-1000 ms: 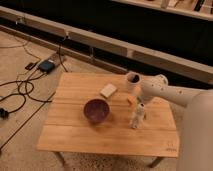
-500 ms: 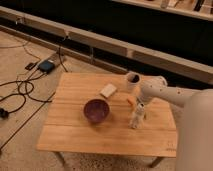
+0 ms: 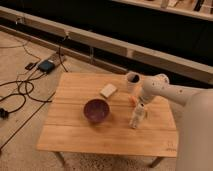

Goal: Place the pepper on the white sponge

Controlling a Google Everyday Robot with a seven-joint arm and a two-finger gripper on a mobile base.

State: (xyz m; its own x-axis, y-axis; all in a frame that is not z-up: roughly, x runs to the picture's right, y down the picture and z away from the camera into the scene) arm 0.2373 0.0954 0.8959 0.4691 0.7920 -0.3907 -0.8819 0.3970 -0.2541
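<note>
Camera view shows the gripper [image 3: 135,102] closed beside the cup [image 3: 132,80], apparently pinching the pepper [image 3: 132,99] for carrying to the white sponge [image 3: 108,90].

wooden table [image 3: 75,137] on a speckled floor [image 3: 22,130]. purple bowl [image 3: 96,110] upright about mid-table. pale cup [image 3: 132,80] with a dark inside stands near the far edge. white spotted bottle-shaped figure [image 3: 137,116] upright right of the bowl, apart from it. black cables [image 3: 20,95] and a small dark box [image 3: 46,66] on the floor, left
</note>
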